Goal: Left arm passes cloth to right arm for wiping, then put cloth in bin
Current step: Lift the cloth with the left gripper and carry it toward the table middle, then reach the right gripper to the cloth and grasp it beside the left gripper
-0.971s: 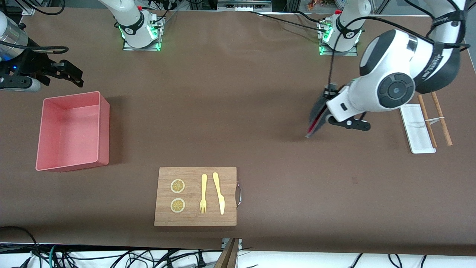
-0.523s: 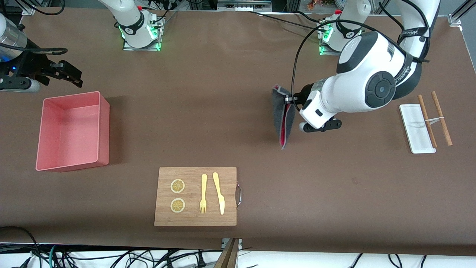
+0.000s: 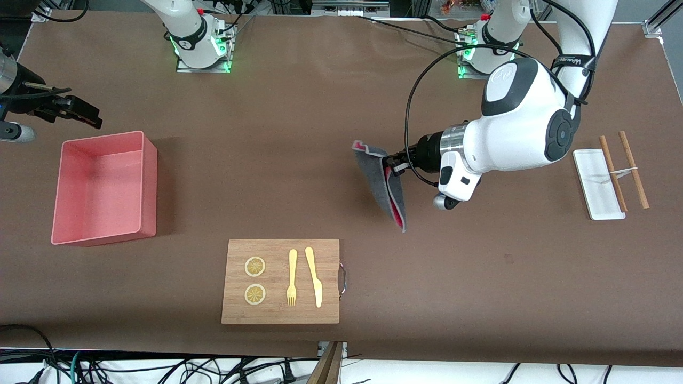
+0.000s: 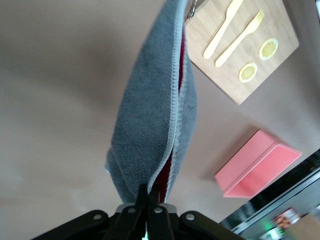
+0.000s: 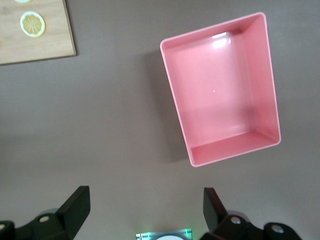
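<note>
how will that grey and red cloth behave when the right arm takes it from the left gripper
Probably floppy: the cloth hangs folded and limp from the shut left gripper. Likely light, since one pinched edge carries it. The free end may swing, so the open right gripper should probably grab near the top.

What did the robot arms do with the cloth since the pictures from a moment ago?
The left gripper, shut on the cloth the whole time, carried it in the air over the table toward the right arm's end; the cloth still hangs folded, only turned to another side. The right gripper, open, drew back a little near the bin. The bin, wooden board, cutlery, white tray and chopsticks stayed put.
</note>
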`<action>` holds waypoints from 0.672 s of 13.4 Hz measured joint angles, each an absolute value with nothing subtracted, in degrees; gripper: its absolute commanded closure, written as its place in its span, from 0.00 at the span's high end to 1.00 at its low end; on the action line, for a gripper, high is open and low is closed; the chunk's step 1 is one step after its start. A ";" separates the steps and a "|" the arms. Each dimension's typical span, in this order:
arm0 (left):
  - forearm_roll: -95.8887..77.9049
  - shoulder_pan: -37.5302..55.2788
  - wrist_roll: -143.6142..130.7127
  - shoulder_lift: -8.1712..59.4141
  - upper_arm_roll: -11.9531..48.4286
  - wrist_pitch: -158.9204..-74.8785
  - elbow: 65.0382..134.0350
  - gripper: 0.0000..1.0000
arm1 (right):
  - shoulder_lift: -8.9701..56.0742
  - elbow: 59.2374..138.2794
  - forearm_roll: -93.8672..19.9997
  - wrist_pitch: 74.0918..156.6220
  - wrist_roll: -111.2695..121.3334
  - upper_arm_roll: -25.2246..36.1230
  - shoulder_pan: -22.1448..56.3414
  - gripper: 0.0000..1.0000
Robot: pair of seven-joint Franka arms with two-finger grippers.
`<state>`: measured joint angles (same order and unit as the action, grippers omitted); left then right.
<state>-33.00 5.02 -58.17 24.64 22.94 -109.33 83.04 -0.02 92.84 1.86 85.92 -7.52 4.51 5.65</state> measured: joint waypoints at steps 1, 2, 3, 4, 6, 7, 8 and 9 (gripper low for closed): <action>-34.92 5.10 -61.55 24.87 22.93 -111.29 83.02 0.00 | -0.02 92.84 1.86 85.63 -7.52 4.41 5.74 1.00; -37.01 5.15 -64.29 25.14 22.93 -113.50 82.99 0.00 | 0.01 92.84 1.85 85.40 -7.41 4.23 6.07 1.00; -39.08 5.28 -66.62 25.34 22.93 -115.58 82.97 0.00 | 0.12 92.83 1.85 85.28 -7.34 3.96 6.84 1.00; -41.46 5.78 -69.07 25.47 22.95 -118.15 82.96 0.00 | 0.23 92.83 1.62 85.27 -7.34 3.71 7.75 1.00; -45.48 7.73 -75.21 25.79 22.97 -123.82 82.96 0.00 | 0.70 92.84 -0.50 84.79 -4.07 3.09 9.31 1.00; -46.47 9.09 -78.12 26.06 23.00 -126.18 82.96 0.00 | 1.20 92.83 -1.91 84.32 -0.68 2.71 10.23 1.00; -46.83 10.32 -80.71 26.30 23.02 -128.04 82.96 0.00 | 1.64 92.43 -3.68 84.43 2.33 2.08 11.15 1.00; -47.28 11.25 -82.82 26.47 23.02 -129.44 82.93 0.00 | 1.99 90.79 -5.94 84.56 4.06 1.28 11.89 1.00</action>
<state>-47.28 11.25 -82.82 26.47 23.02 -129.44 82.93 1.99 90.79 -5.94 84.56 4.06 1.28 11.89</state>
